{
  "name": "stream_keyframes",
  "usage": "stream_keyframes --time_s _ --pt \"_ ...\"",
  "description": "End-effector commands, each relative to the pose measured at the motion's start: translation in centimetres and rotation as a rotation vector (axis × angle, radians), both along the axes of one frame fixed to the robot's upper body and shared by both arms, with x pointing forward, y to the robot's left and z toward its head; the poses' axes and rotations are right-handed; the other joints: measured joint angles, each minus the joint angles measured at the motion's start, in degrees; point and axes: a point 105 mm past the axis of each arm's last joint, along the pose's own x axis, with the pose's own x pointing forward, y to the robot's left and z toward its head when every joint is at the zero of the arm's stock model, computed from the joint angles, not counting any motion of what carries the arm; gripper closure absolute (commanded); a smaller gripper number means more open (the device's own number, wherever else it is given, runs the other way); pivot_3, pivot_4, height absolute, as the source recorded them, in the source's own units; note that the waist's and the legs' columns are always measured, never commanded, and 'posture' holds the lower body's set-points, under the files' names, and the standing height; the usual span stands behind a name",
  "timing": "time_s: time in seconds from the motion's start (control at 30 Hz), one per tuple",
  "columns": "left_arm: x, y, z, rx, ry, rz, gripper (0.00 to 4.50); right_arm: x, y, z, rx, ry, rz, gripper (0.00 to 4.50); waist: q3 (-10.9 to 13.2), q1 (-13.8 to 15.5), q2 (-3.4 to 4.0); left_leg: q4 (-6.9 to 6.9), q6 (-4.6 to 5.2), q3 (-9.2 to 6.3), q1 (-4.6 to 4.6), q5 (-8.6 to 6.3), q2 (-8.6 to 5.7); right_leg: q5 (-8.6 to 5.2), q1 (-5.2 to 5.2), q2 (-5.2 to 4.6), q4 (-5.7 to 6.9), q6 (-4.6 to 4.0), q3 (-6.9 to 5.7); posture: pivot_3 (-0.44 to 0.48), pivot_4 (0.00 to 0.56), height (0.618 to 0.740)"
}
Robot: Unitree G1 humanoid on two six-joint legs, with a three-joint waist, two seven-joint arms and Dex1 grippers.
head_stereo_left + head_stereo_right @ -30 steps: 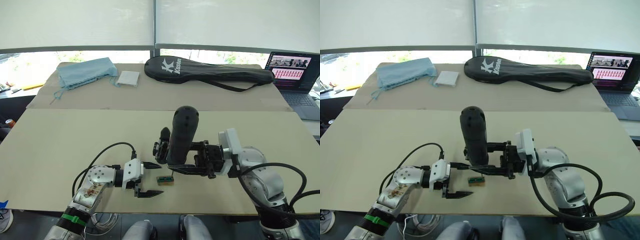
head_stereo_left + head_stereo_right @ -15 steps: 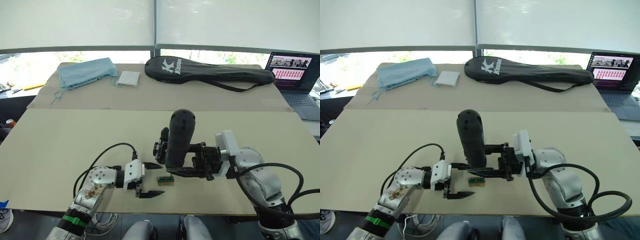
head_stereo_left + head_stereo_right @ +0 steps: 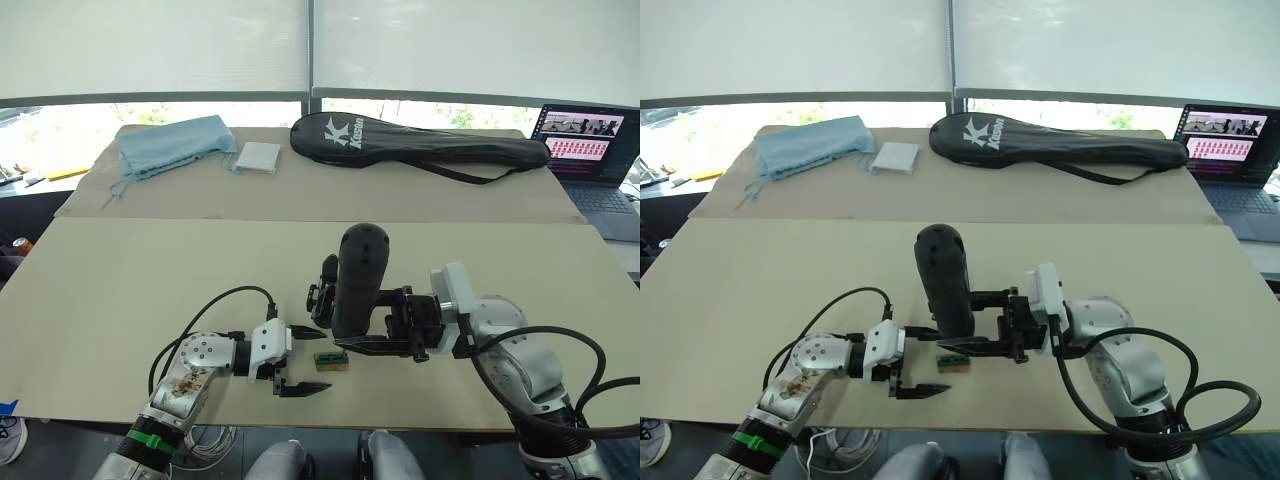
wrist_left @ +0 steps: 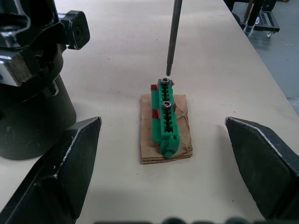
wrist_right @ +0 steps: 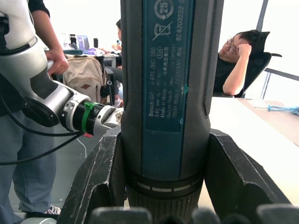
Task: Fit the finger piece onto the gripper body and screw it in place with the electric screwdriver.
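We are holding the electric screwdriver upright in our right gripper, fingers clamped round its barrel, and its thin bit is hanging point-down just above the end screw of the small green screw holder — so the coming move seems to turn on a short straight drop along the tool's long axis. Our left gripper is lying low on the table just beside the holder, fingers spread wide and empty, while the gripper body is standing to the left of the screwdriver — probably untouched.

upright black electric screwdriver
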Motion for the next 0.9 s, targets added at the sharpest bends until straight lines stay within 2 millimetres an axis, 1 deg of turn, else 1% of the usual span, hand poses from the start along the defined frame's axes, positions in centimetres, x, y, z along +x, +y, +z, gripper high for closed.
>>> stream_keyframes --time_s 0.03,0.9 --pt "-1.36 -1.13 -1.72 0.025 0.073 -0.046 0.0 -0.52 -0.26 1.26 0.037 -0.064 0.012 2.58 0.0 0.07 0.0 0.0 0.0 0.0 0.0 0.0 0.0 0.0 0.0 0.0 0.0 0.0 0.0 0.0 0.15 0.74" --pt "-1.26 -1.01 -2.12 0.037 0.087 -0.034 0.0 -0.21 -0.33 1.22 0.036 -0.071 -0.008 2.58 -0.01 0.27 0.0 0.01 0.02 0.0 0.0 -0.01 0.0 0.01 0.02 -0.01 -0.01 0.01 0.0 0.0 0.15 0.74"
